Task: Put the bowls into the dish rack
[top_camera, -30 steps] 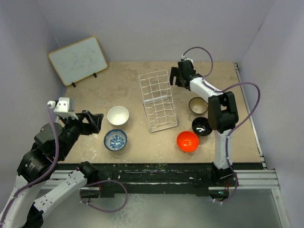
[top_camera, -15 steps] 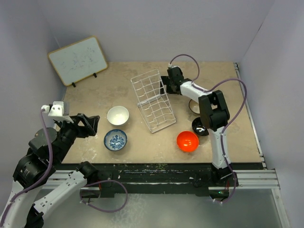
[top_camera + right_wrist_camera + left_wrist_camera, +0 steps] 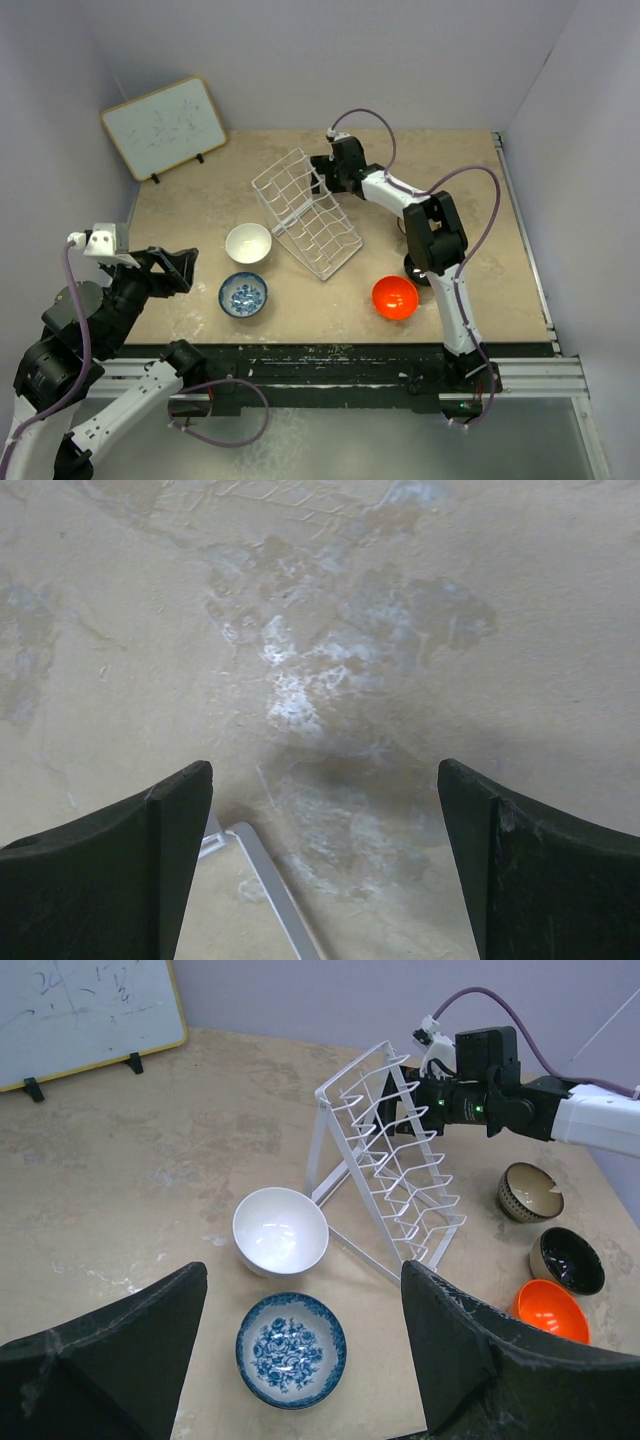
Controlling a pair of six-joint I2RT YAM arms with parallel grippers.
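We see a table (image 3: pixel 200 200) with a beige, mottled surface like stone, with pale worn patches. Plain lilac-grey walls (image 3: pixel 400 60) close it on three sides. One whiteboard (image 3: pixel 165 125) in a wood frame leans at the far left corner.

There is one dish rack (image 3: pixel 305 210), of white wire, near the middle of the table. It stands tilted, with its far-left side raised and its near-right end down on the surface.

We count five bowls, all upright on the table and outside the rack. Two are left of it: the white bowl (image 3: pixel 248 242), and just in front of that the blue-and-white bowl (image 3: pixel 243 294). Three are right of it: the brown bowl (image 3: pixel 530 1191) farthest, then the black bowl (image 3: pixel 567 1260), and the orange-red bowl (image 3: pixel 395 297) nearest.

There are two arms. The right gripper (image 3: pixel 322 175) is low at the far end of the rack. Its fingers stand wide apart and clamp nothing, with a white bar of the rack low between them. We cannot tell whether it touches the rack. The left gripper (image 3: pixel 186 268) hangs above the near left part of the table, its fingers apart and holding nothing.
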